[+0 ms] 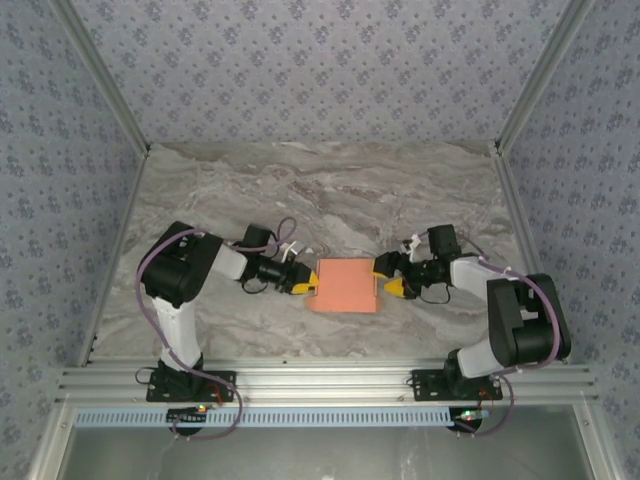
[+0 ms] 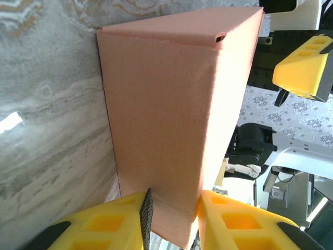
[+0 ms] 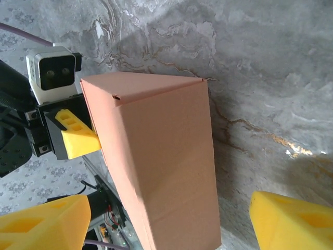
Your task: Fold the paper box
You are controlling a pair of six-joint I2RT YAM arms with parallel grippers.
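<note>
Currently the paper box [image 1: 345, 286], resting on the table [image 1: 300, 190], is pinched at its left end by the left gripper [image 1: 308, 288]. Its long axis runs across to the right gripper [image 1: 390, 277], whose jaws are spread apart astride the right end.

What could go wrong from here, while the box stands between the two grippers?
1. The left gripper pinches one end of the paper box. The card looks thin, so that wall may dent or crease.
2. The right gripper stands open around the other end, apart from the card. If it closes off-centre, it may twist the box or drag it out of the pinch.
</note>
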